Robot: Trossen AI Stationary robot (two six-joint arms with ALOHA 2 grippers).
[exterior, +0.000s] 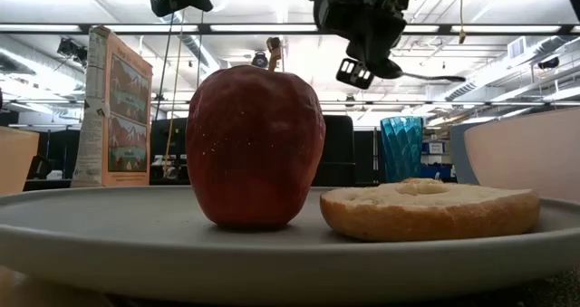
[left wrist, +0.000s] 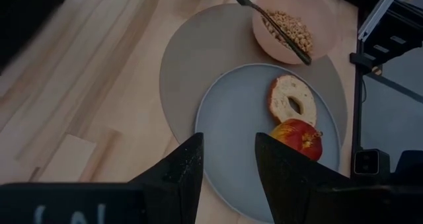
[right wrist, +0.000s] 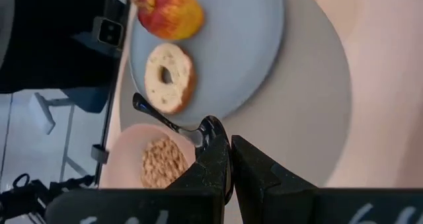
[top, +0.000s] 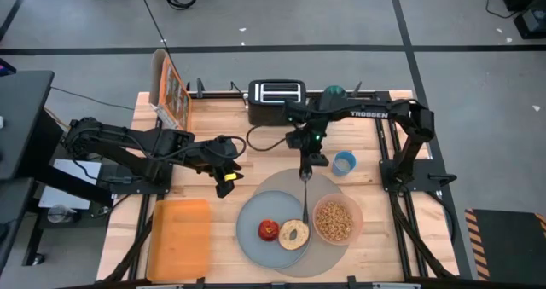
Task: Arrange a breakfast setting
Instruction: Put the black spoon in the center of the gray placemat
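The right gripper (top: 305, 175) pinches the metal spoon (top: 304, 200) by one end, its long axis running straight ahead between bagel (top: 294, 234) and pink bowl (top: 336, 220)

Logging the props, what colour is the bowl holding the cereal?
Translucent pink bowl, filled with tan cereal; the left wrist view shows it best.

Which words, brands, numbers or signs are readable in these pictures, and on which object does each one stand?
"TROSSEN": white letters on the right arm, seen in the high view.
Cereal box: printed panels on its front, too small to read.
Pale marks on the left tool and the right tool: cut off and blurred, not readable.
Toaster, plate, bowl and cup: no text visible.
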